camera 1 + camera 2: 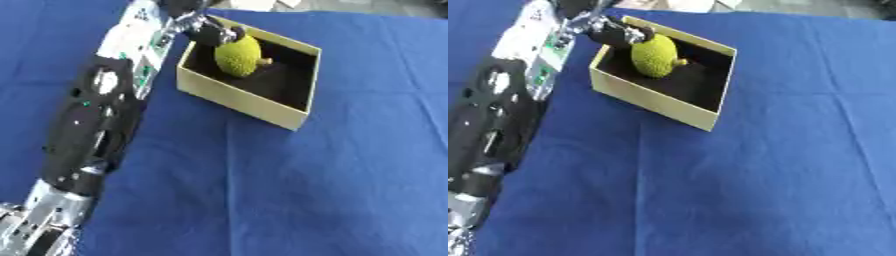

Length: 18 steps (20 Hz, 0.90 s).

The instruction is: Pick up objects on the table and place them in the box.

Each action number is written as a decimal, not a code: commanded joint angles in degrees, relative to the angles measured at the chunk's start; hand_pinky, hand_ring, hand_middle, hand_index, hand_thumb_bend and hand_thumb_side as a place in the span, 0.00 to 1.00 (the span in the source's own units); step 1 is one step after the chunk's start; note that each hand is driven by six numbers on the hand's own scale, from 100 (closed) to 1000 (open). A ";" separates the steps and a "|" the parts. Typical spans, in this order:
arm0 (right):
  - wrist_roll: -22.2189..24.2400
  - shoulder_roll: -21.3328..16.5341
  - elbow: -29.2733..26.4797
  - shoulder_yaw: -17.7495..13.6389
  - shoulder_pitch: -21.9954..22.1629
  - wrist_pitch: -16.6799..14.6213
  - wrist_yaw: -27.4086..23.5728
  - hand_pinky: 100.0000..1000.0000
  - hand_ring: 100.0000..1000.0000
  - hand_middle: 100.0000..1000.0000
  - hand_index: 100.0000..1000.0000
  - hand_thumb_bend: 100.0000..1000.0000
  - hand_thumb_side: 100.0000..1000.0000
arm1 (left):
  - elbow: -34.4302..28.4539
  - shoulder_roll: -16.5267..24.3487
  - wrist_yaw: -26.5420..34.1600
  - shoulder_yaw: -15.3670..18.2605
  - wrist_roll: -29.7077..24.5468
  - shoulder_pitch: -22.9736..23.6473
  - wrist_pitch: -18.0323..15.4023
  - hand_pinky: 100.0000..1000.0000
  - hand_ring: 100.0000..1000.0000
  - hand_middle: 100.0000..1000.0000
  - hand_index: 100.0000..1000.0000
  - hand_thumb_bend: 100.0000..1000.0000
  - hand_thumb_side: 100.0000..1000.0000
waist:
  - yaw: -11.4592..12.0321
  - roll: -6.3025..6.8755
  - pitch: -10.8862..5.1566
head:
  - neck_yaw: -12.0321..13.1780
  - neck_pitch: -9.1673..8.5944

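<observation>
The robot's left hand [210, 33] reaches from the left over the far left corner of the open yellow cardboard box with a dark inside [236, 97], its fingers at the top of the bumpy yellow-green rounded fruit [238, 56]. The fruit sits inside the box, toward its far left corner. The box stands on the blue cloth-covered desk [332, 180], on the far side.
</observation>
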 commanded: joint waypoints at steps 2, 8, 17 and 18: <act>-0.77 -2.82 -0.91 -1.18 0.08 -0.06 0.67 0.72 0.62 0.56 0.70 0.27 0.64 | -9.96 5.19 22.61 0.45 -8.18 0.11 3.47 0.80 0.65 0.64 0.67 0.35 0.00 | 1.06 0.64 -2.35 | -3.52 1.67; -1.53 -4.14 -0.91 -1.63 1.18 -0.14 1.30 0.72 0.62 0.56 0.71 0.26 0.64 | -21.69 14.29 43.96 5.67 -7.26 5.84 11.76 0.77 0.59 0.57 0.61 0.32 0.00 | 4.10 1.26 -3.27 | -6.33 3.07; -3.35 -5.80 -0.91 -2.62 2.56 -0.33 2.17 0.72 0.62 0.56 0.71 0.26 0.65 | -37.02 27.57 58.16 11.03 19.80 21.02 13.35 0.76 0.62 0.62 0.65 0.44 0.00 | 8.24 0.04 -3.61 | -8.11 4.04; -3.51 -5.93 -0.91 -2.66 2.57 -0.43 2.24 0.72 0.62 0.56 0.71 0.26 0.65 | -37.57 29.35 59.87 11.17 21.87 23.09 12.35 0.77 0.63 0.63 0.65 0.45 0.00 | 8.50 0.04 -3.48 | -8.07 3.79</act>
